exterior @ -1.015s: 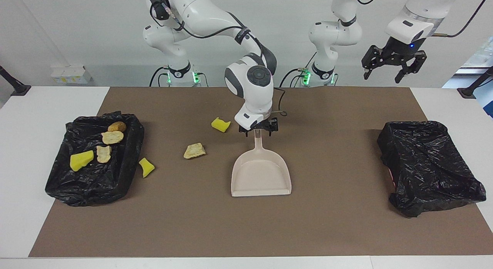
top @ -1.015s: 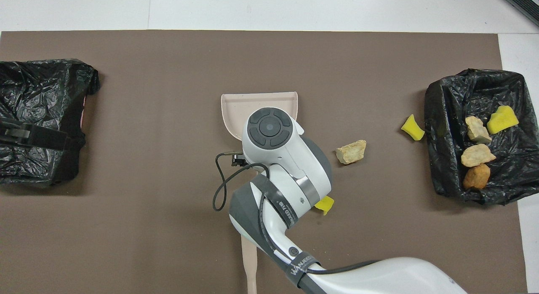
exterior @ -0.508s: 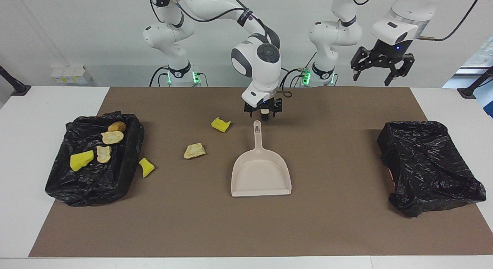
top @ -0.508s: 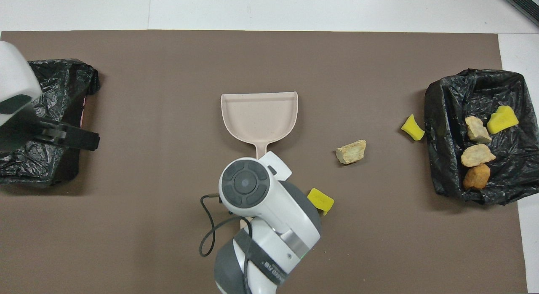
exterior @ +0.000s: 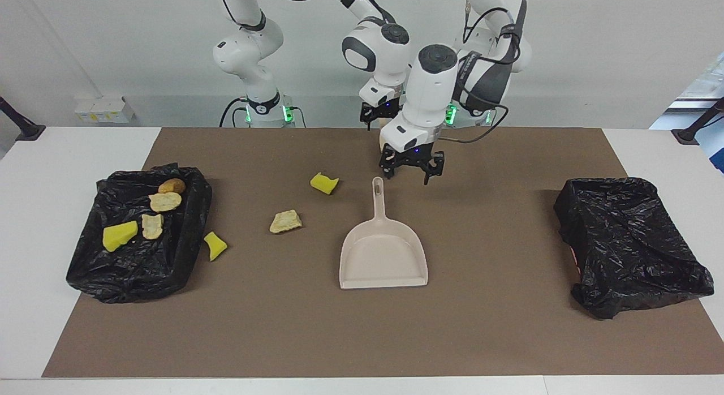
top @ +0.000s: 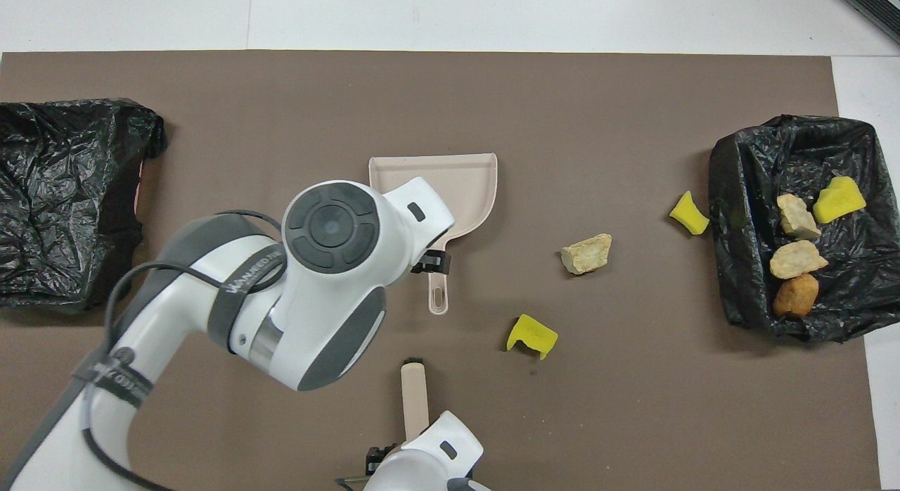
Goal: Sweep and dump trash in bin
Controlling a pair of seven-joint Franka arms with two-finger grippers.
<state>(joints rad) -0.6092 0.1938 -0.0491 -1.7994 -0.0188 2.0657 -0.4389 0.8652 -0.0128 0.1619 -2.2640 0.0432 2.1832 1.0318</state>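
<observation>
White wall, white counter [exterior: 34, 214], brown mat [exterior: 498, 327] over most of it. A black-lined bin [exterior: 90, 276] stood at the right arm's end of the mat, and a second lined bin [exterior: 630, 245] at the left arm's end.

Trash: four pieces lay in the bin at the right arm's end, namely a yellow sponge [exterior: 119, 235], two tan lumps [exterior: 152, 225] [exterior: 165, 201] and a brown lump [exterior: 172, 185]. Three were loose on the mat: a yellow scrap [exterior: 215, 245] just beside that bin, a tan lump [exterior: 285, 221] between bin and dustpan, and a yellow chunk [exterior: 324, 183] nearer the robots.

The dustpan [exterior: 383, 259] lay flat mid-mat, its handle toward the robots and nothing in it. The left fingers [exterior: 390, 170] were spread open high above the handle, holding nothing. The right fingers [exterior: 366, 113] were also spread, over the brush [top: 414, 396] at the robots' edge of the mat; no grip on it could be made out.

Judged step: tool pickup, with the sweep roughly half done. The next move calls for the right fingers to take the brush, then for the left to drop squarely astride the thin handle and close. The pan's mouth would then need turning toward the three loose pieces.
</observation>
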